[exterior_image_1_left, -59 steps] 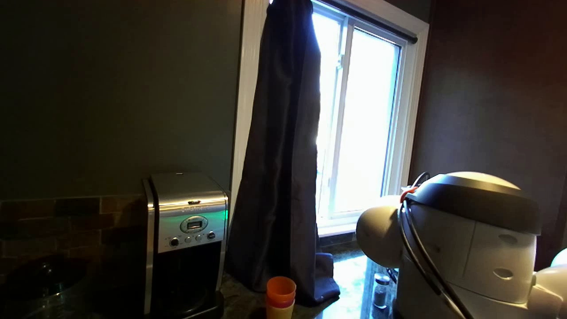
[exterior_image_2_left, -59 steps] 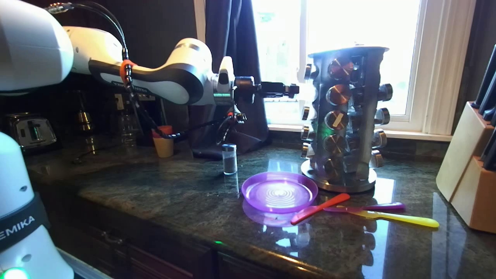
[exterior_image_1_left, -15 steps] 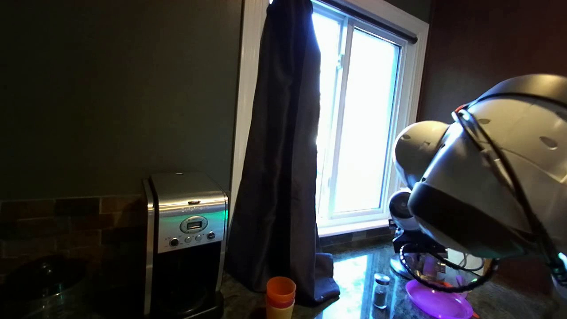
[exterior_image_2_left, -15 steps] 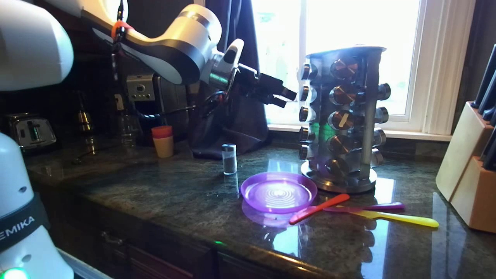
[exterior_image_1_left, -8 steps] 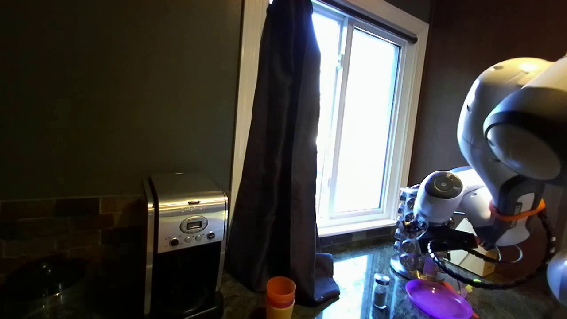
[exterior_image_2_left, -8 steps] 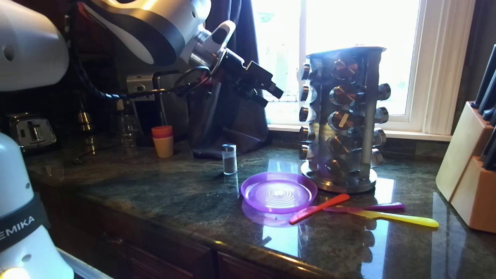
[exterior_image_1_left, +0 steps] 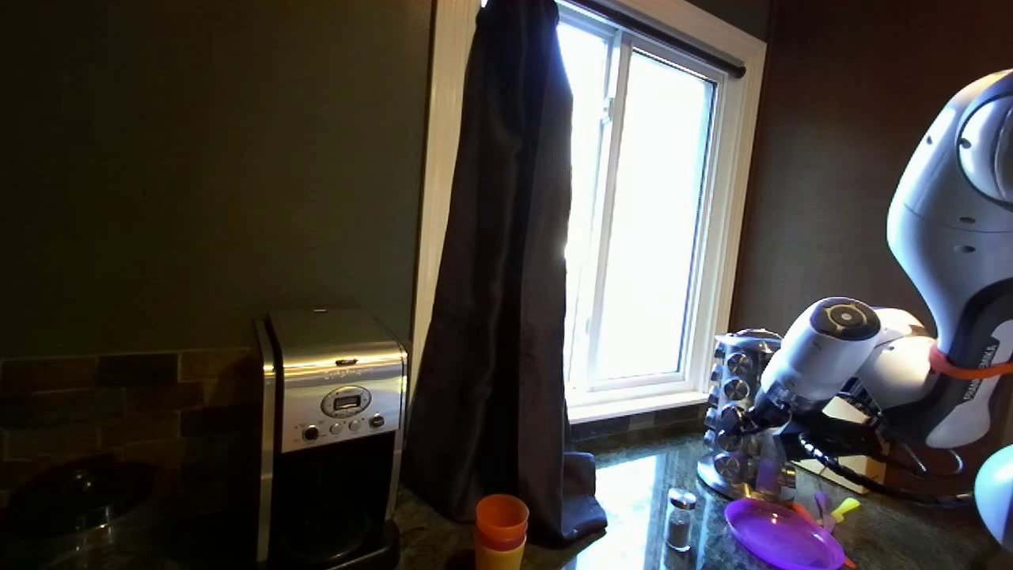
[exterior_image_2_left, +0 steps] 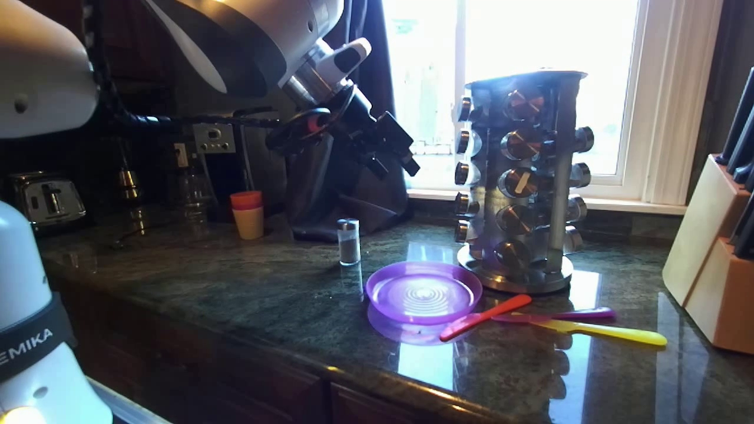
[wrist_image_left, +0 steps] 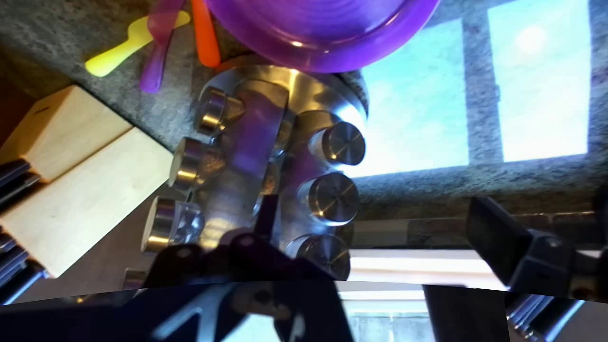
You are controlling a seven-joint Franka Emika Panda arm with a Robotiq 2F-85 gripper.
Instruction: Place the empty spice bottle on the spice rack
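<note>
Two black jaws hang spread, angled down; the silver-capped clear glass bottle [exterior_image_2_left: 349,248] stands upright, cap up, on the dark stone worktop [exterior_image_2_left: 235,294], back from the front edge, open room between it and the tall metal spice rack [exterior_image_2_left: 492,203].

On the table [exterior_image_2_left: 235,306] we see a purple plate [exterior_image_2_left: 424,292], a red plastic knife [exterior_image_2_left: 486,317] just beside it, and a purple knife [exterior_image_2_left: 580,315] lying across a yellow knife [exterior_image_2_left: 607,331]. A pale wooden knife block [exterior_image_2_left: 695,265] holds dark-handled knives [exterior_image_2_left: 739,126]. We also find stacked cups [exterior_image_2_left: 248,215], orange uppermost, a coffee maker [exterior_image_1_left: 340,404] and a toaster [exterior_image_2_left: 53,199]. A dark curtain [exterior_image_1_left: 506,277] hangs partly across the bright window [exterior_image_1_left: 657,222].
</note>
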